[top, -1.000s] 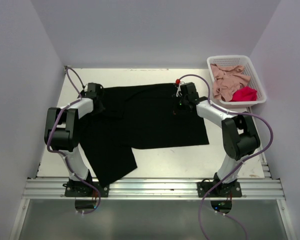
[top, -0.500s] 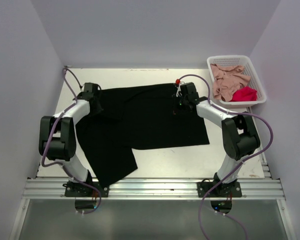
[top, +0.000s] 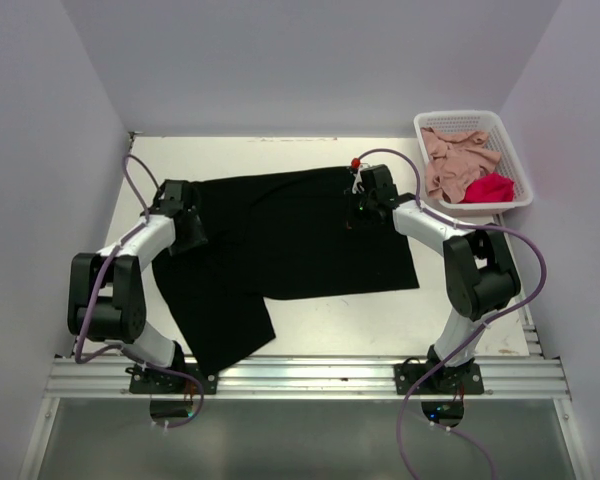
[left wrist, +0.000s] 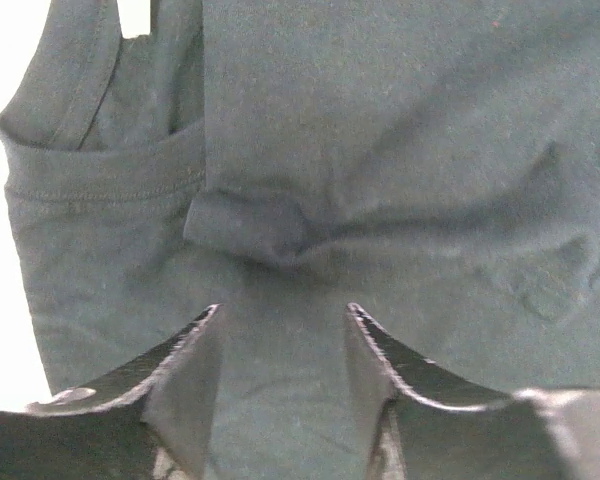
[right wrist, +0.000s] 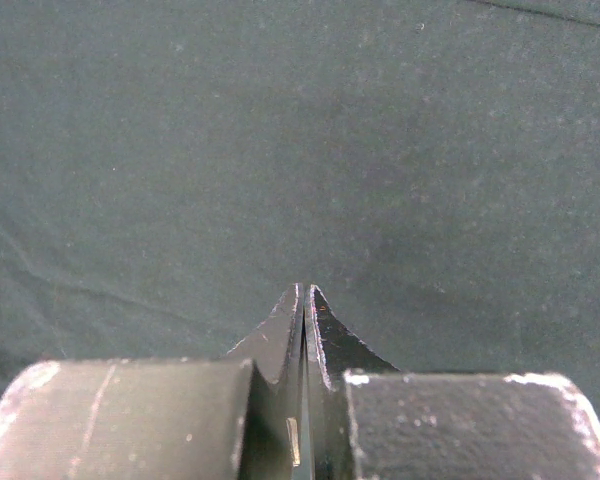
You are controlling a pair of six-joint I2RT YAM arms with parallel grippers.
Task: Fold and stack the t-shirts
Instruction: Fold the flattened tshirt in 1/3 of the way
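1. The black t-shirt (top: pixel 290 235) lies spread on the worktop (top: pixel 380 320) between the two arms. One part of it reaches toward the near edge on the left.
2. The left tool (left wrist: pixel 280 315) sits over the shirt's left edge, beside a hemmed band. Its fingers (left wrist: pixel 190 380) stand apart with nothing between them. A small raised fold of cloth lies just ahead of the tips.
3. The right tool (right wrist: pixel 305 292) sits over the shirt's far right part. Its fingers are pressed together. Whether cloth is pinched between them cannot be told.
4. A white basket (top: pixel 425 125) stands at the far right corner, apart from the black shirt. It holds a pink t-shirt (top: pixel 455 160) and a red t-shirt (top: pixel 488 187), the red one nearer the front.
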